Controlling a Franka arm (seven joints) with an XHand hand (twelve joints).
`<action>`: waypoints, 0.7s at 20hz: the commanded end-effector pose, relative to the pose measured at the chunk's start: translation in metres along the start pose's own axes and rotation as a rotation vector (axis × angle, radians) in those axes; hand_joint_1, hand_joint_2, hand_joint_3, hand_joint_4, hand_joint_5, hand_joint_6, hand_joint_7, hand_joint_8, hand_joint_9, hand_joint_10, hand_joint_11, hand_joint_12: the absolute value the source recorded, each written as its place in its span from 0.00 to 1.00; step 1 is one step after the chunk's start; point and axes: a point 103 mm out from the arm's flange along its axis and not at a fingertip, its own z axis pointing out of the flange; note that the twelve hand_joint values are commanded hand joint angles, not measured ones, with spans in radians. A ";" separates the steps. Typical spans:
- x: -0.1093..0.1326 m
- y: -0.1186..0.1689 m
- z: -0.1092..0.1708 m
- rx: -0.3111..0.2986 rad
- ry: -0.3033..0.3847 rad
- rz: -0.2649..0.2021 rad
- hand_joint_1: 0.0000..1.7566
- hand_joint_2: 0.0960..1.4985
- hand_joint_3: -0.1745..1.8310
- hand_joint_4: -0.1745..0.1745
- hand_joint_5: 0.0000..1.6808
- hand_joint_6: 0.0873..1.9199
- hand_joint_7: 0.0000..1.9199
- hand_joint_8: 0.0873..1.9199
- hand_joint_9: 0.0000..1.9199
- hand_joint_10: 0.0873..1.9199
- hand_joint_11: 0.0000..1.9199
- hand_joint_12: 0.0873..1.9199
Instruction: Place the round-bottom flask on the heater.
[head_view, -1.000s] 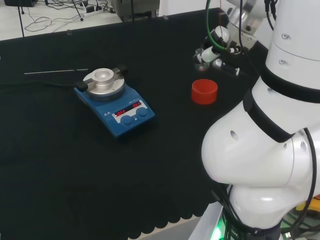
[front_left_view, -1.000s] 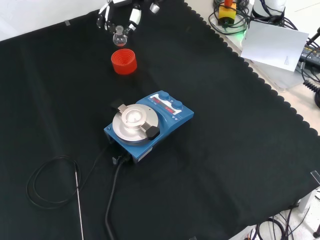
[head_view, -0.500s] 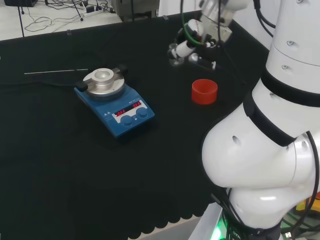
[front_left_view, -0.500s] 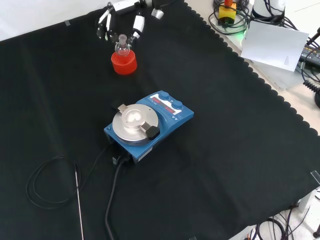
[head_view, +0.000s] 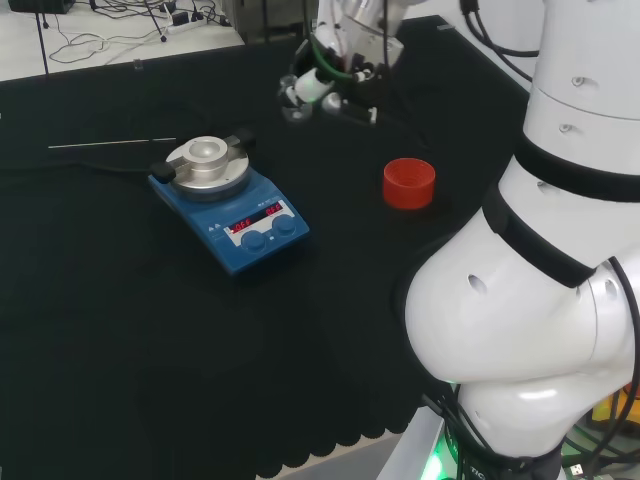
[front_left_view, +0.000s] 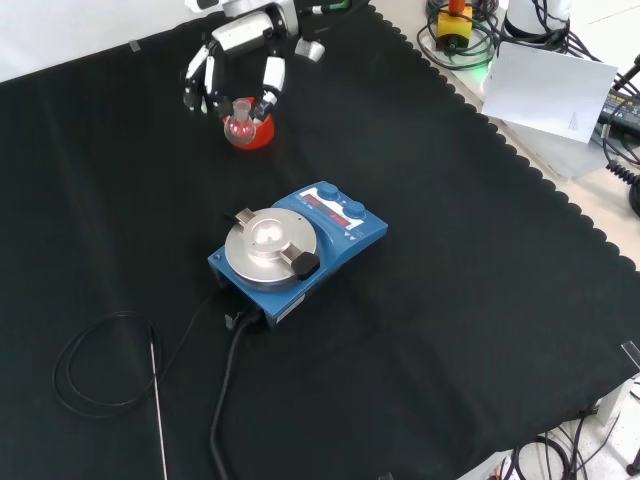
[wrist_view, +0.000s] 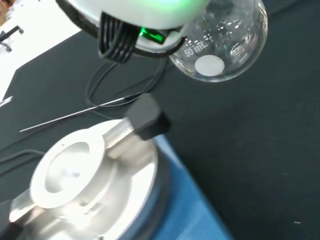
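Since a second ago I have carried the round-bottom flask (front_left_view: 240, 125) away from the red ribbed stand (head_view: 409, 183) and toward the heater (head_view: 229, 205); in the head view my hand (head_view: 322, 88) now hangs in the air to the right of and beyond the heater's metal block (head_view: 206, 163), well left of the stand it hovered by before. The flask hangs below my palm, its neck pinched between my curled fingers (front_left_view: 270, 77) and its clear bulb pointing down, clear of the cloth (front_left_view: 480, 300). In the front view the bulb sits in front of the red stand, so it looks tinted red; I cannot tell whether it holds anything. From the wrist, the bulb (wrist_view: 220, 42) looks empty and floats near the block's round hollow (wrist_view: 70, 167), not yet over it.
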 end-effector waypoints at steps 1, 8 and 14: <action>0.049 0.021 0.030 0.059 -0.006 -0.054 0.65 0.41 0.44 0.63 0.71 0.41 0.25 0.32 0.39 0.26 0.27 0.65; 0.078 0.037 0.050 0.093 -0.011 -0.083 0.65 0.41 0.44 0.63 0.71 0.41 0.25 0.33 0.40 0.26 0.28 0.65; 0.091 0.044 0.064 0.125 0.008 -0.100 0.65 0.41 0.44 0.62 0.71 0.41 0.26 0.33 0.40 0.26 0.28 0.65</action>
